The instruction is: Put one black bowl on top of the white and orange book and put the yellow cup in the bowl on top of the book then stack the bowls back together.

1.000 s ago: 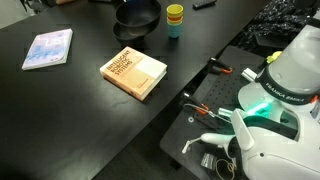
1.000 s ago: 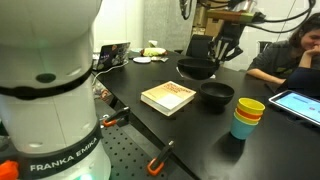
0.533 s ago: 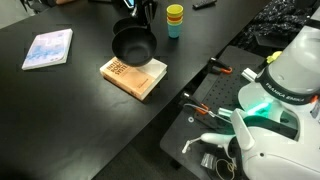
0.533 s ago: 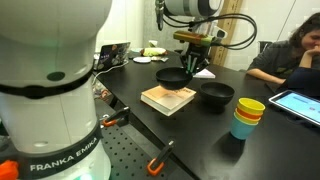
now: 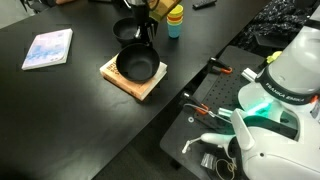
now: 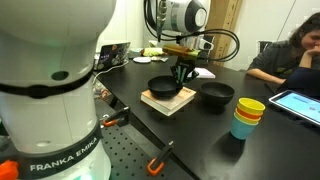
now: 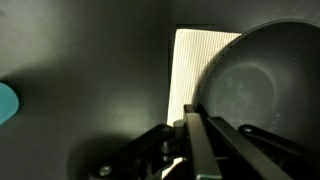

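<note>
Nearest to us, orange-handled tools (image 6: 160,158) lie on the perforated plate at the arm's foot. Beyond them the white and orange book (image 6: 172,104) lies flat on the black table (image 5: 70,110). Over it sits one black bowl (image 6: 164,87), covering most of the cover. We cannot tell whether its base rests on the book or hangs just above it. The gripper (image 6: 181,76) comes down from above, its fingers pressed onto the bowl's rim at about one o'clock. The wrist view shows the same pinch, with the book's page edges at nine o'clock of the bowl.

Farther on, the second bowl (image 6: 216,94) stands on the table at three o'clock of the book, near but apart from it. At four o'clock of that bowl, the yellow cup (image 6: 250,106) tops a stack of cups.

We see the main risk in the release. The bowl is about as wide as the book and is held by one edge, so it may sit tilted. Letting go early could make it rock or slide off. Fingers lifting carelessly could drag the rim along. Later, the nested yellow cup may pull the cup beneath it up too.
</note>
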Motion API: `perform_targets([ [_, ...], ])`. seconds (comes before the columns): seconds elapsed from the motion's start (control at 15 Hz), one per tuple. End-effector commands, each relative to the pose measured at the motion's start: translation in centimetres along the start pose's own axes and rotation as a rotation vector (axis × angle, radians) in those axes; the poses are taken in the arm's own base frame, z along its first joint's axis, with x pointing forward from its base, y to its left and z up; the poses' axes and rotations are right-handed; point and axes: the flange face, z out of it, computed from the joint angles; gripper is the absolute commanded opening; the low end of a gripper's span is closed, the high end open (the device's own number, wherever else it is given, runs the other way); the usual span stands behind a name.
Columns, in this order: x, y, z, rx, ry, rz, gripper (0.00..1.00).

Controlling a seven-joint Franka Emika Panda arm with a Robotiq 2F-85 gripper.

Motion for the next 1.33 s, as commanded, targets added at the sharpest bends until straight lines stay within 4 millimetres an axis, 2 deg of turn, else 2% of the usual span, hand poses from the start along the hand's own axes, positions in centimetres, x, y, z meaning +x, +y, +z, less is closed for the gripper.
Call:
perform_targets([
  [0.0,0.4,-0.4,0.3,-0.022,0.028,-0.016,0.37],
  [0.13,1.0,0.1,0.0,-0.041,0.03,-0.018,0.53],
  [0.27,1.8,0.9,-1.1,-0.068,0.039,-0.013,0.66],
  [0.53,4.4,4.5,-4.4,-0.117,0.087,0.043,0.96],
  [0.73,6.0,9.0,-6.4,-0.188,0.121,0.104,1.0],
  [0.93,6.5,13.4,-7.6,-0.244,0.129,0.186,1.0],
  [1.0,6.1,15.1,-7.6,-0.257,0.122,0.228,1.0],
  [1.13,5.6,17.2,-7.6,-0.278,0.112,0.3,1.0],
  [1.27,4.9,18.5,-7.1,-0.292,0.076,0.367,1.0],
])
